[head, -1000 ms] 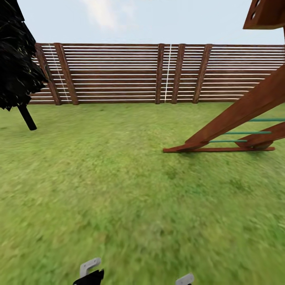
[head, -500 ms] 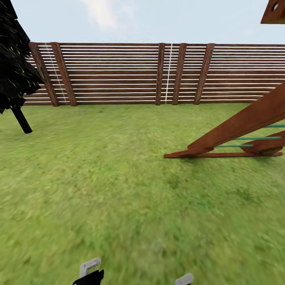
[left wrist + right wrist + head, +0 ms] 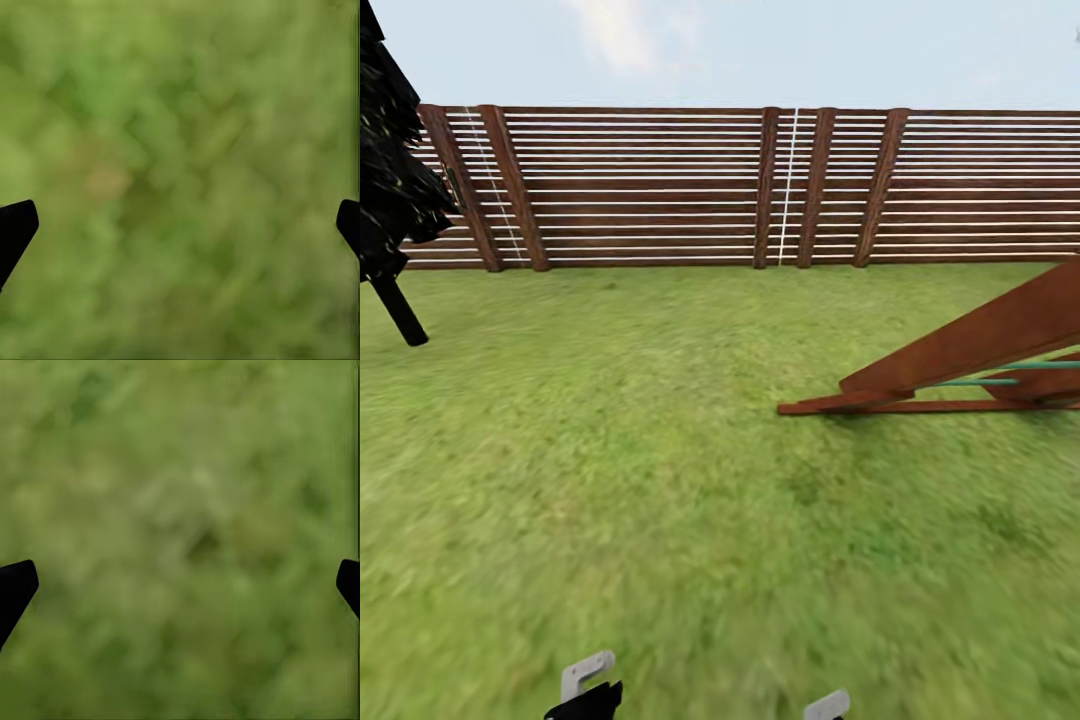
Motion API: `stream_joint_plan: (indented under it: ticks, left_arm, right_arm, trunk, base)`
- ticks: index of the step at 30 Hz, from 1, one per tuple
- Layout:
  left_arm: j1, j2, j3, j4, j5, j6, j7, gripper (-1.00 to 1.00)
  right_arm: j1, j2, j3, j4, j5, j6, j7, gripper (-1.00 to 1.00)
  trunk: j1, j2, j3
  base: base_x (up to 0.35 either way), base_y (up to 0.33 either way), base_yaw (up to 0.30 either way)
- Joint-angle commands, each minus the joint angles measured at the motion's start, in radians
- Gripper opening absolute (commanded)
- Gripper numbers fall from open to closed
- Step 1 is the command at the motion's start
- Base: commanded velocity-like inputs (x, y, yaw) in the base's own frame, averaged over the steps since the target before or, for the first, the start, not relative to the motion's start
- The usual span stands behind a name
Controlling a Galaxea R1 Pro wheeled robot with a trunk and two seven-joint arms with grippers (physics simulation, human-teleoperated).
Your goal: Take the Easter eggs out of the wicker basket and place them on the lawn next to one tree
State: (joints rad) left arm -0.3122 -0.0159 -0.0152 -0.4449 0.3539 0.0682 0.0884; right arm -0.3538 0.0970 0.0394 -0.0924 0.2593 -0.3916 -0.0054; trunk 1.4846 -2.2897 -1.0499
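Both the left gripper (image 3: 180, 225) and right gripper (image 3: 180, 585) hung spread wide, holding nothing, over blurred lawn (image 3: 660, 480).

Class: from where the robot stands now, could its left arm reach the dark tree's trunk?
Probably not. The trunk stands far off across the lawn, while the left gripper hangs open over grass by the robot.

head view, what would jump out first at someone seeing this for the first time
The long brown slatted fence running across the back, above a wide stretch of lawn, catches the eye first. Next is the slanted reddish-brown wooden playset frame with thin green rungs at the right edge, its foot resting on the grass. At the far left stands a dark tree with a thin black trunk.
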Motion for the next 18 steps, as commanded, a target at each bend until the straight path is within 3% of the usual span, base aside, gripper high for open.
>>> stream_joint_plan:
  ticks: [1, 6, 18]
  left_arm:
    - [0.000, 0.000, -0.002, -0.003, 0.007, 0.005, 0.005, 1.00]
    - [0.000, 0.000, -0.002, -0.002, 0.007, 0.005, 0.005, 1.00]
    - [0.000, 0.000, -0.002, -0.002, 0.007, 0.005, 0.005, 1.00]
  right_arm:
    - [-0.001, 0.000, 0.004, 0.001, -0.001, -0.003, -0.001, 1.00]
    - [0.000, 0.000, 0.004, 0.001, -0.001, -0.003, -0.001, 1.00]
    - [0.000, -0.002, 0.002, -0.002, -0.005, -0.007, -0.003, 1.00]
  trunk:
    - [0.000, 0.000, -0.001]
    - [0.000, 0.000, -0.001]
    - [0.000, 0.000, -0.001]
  base:
    - [0.336, 0.000, 0.000]
    - [0.336, 0.000, 0.142]
    - [0.336, 0.000, 0.281]
